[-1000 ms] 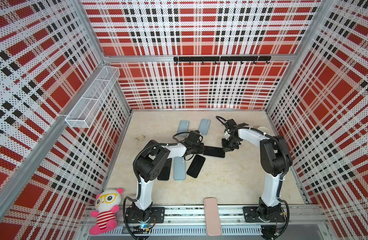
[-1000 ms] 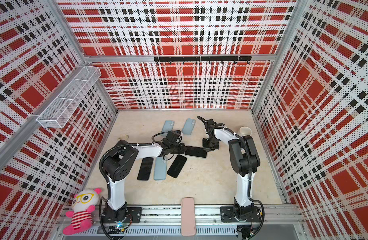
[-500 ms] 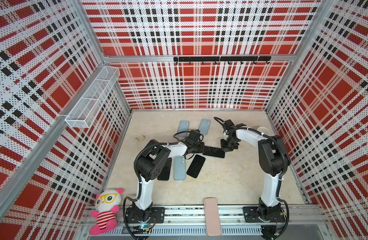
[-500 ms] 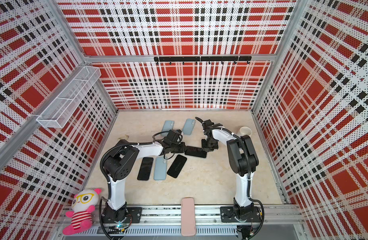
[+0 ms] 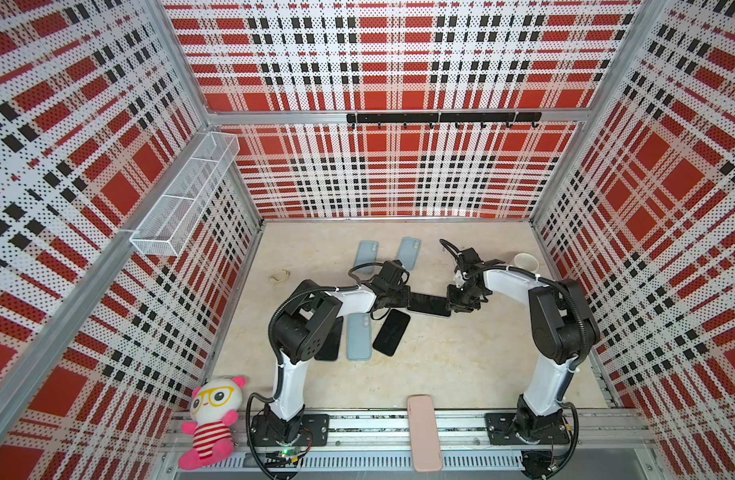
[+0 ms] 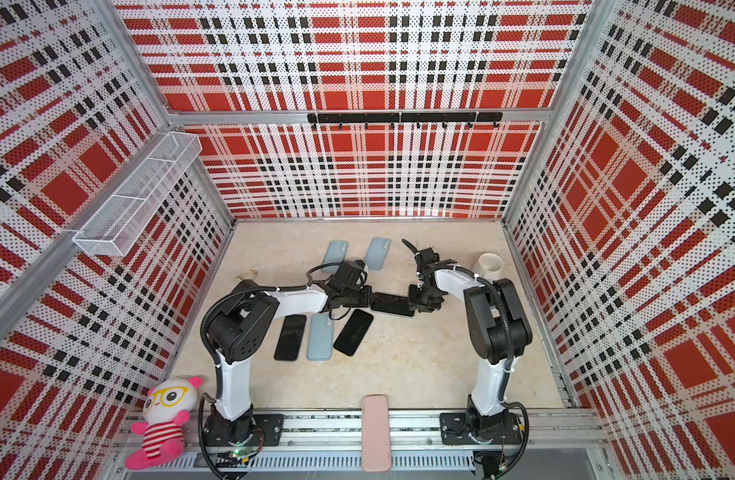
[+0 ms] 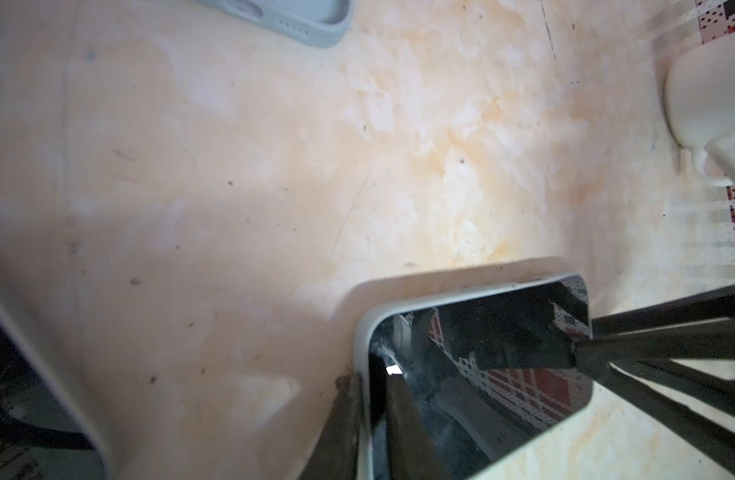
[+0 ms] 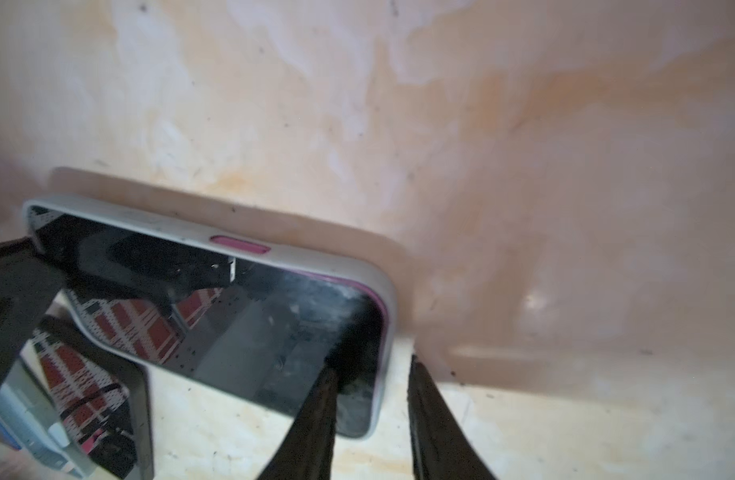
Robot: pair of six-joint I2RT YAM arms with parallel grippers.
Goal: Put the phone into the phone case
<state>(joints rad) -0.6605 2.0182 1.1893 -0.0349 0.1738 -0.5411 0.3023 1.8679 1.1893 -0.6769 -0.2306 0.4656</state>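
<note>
On the middle of the table (image 5: 440, 365), the phone (image 5: 427, 304) lay flat in its phone case (image 8: 299, 245), between both claws.
At one end the left gripper (image 7: 368, 384) was pinched narrow on the case's rim. At the other end the right gripper (image 8: 372, 368) stood a little open, with one finger off the rim. The phone looked hard, thin and slippery, with glass that could crack, and the case looked bendy. The safest hold seemed to be the short ends or long edges, not the glass.
</note>
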